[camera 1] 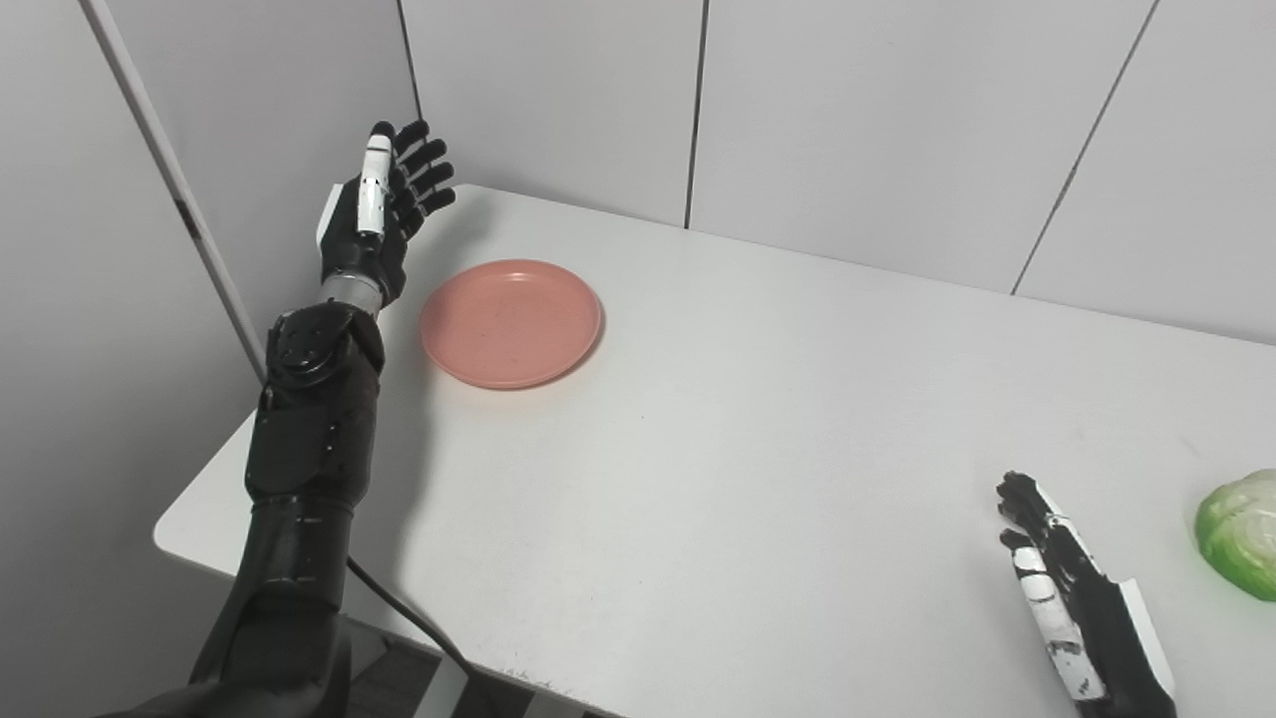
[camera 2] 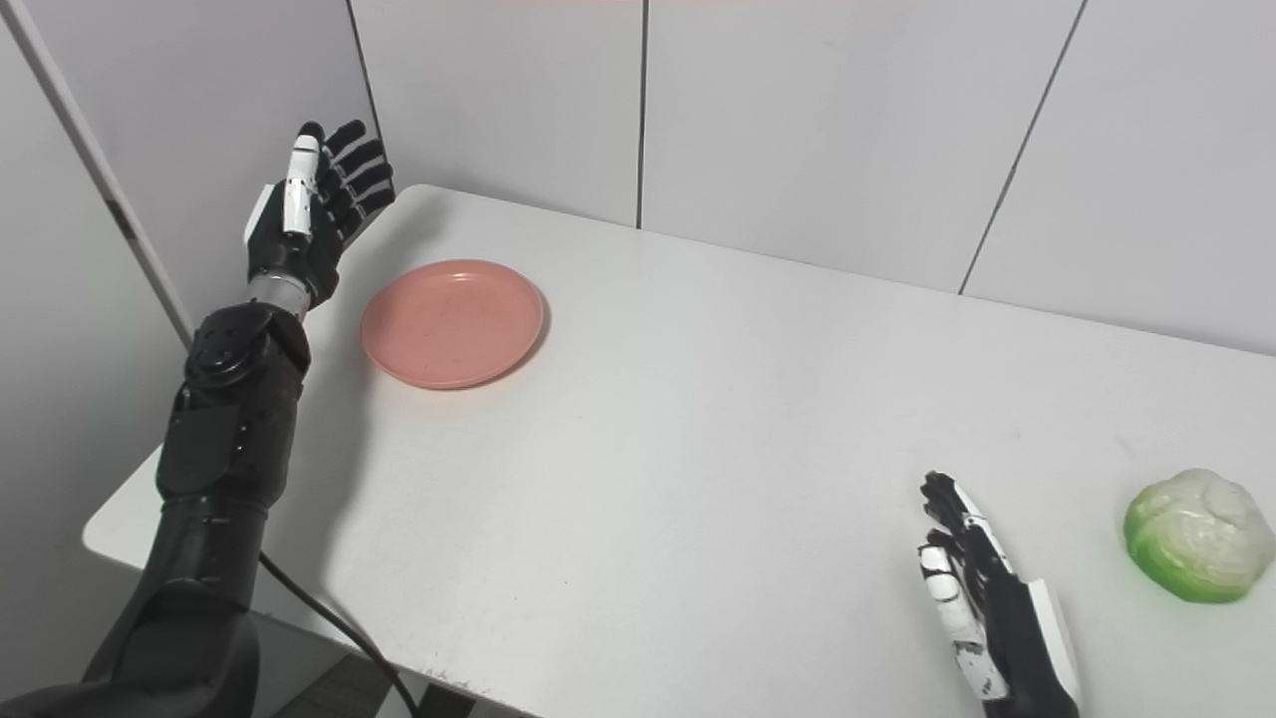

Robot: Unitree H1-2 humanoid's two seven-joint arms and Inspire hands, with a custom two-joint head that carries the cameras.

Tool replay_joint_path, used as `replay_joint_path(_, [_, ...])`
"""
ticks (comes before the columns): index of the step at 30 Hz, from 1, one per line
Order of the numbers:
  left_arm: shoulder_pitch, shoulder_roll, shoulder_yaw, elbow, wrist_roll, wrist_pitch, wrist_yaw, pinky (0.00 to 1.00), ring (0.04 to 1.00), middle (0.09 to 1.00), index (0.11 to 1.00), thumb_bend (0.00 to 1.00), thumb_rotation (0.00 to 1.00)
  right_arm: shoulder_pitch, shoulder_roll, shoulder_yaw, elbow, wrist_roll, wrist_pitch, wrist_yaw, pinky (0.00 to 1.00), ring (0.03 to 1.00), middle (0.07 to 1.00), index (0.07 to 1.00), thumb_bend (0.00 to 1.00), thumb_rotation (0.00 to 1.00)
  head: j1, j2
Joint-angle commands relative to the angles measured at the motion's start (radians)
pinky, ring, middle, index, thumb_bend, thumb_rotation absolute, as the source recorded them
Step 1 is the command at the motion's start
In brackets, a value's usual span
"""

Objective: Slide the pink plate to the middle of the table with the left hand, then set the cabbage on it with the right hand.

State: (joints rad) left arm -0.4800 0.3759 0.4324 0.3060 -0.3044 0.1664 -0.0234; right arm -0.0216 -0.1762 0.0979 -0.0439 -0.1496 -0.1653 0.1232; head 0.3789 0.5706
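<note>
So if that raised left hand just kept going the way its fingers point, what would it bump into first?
Probably the grey wall panel behind the table's far left corner. The left hand points up and away, open, beside the pink plate rather than toward it. Depth is hard to judge.

The left arm is being held raised at the far left, with the left hand (camera 1: 379,204) pointing upward, fingers spread and nothing gripped. The right hand (camera 2: 982,608) is being kept low at the near right, fingers extended forward and apart, empty.
</note>
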Motion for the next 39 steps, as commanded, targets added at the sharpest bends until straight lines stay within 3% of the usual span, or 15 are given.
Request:
replay_joint_path(1, [-0.053,0.044,0.013,-0.005,-0.011,-0.05,0.0,0.8,0.84,0.849,0.833,0.42,1.0,0.007,-0.019,-0.013,0.043,0.003,-0.031,-0.006,0.86,0.887,0.894,0.894,0.31,1.0,0.001,0.001])
replay_joint_path(9, [-0.044,0.047,0.034,0.023,-0.035,-0.043,0.004,0.8,0.822,0.83,0.822,0.38,1.0,0.012,-0.021,-0.014,0.027,-0.001,-0.019,-0.005,0.85,0.89,0.893,0.892,0.31,1.0,0.0,0.006])
replay_joint_path(20, [-0.063,0.041,0.03,0.105,-0.036,-0.037,0.023,0.78,0.811,0.816,0.803,0.43,1.0,0.009,-0.023,-0.014,0.036,0.022,-0.037,0.003,0.86,0.891,0.899,0.899,0.27,1.0,0.001,0.01])
replay_joint_path(39, [-0.085,0.053,-0.009,0.359,-0.019,-0.169,-0.014,0.79,0.824,0.835,0.83,0.38,1.0,0.012,-0.019,-0.015,0.025,0.021,-0.023,0.009,0.87,0.897,0.904,0.903,0.28,1.0,-0.006,0.011])
